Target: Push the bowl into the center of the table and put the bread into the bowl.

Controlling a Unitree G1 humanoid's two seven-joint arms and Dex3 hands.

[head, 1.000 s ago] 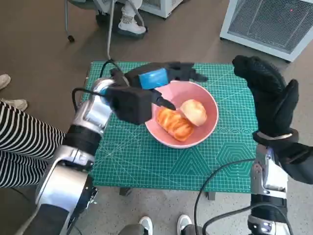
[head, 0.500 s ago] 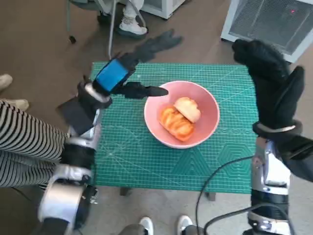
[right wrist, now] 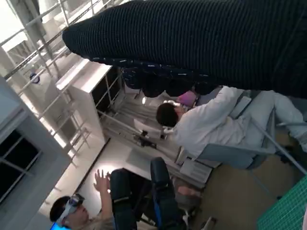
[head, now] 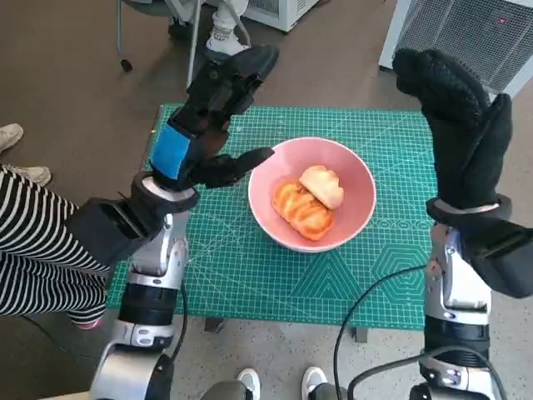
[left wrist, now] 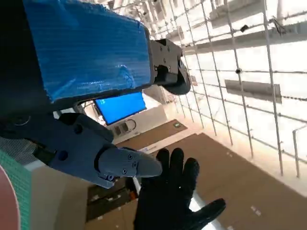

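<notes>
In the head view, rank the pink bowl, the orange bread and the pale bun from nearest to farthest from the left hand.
1. pink bowl: its rim is beside the left hand.
2. orange bread: inside the bowl, on the left hand's side.
3. pale bun: inside, just beyond.

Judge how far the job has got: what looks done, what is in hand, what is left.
Done: the pink bowl sits near the middle of the green mat, and two bread pieces lie inside it. In hand: nothing; the left hand and right hand are raised, open. Left: seemingly nothing.
</notes>
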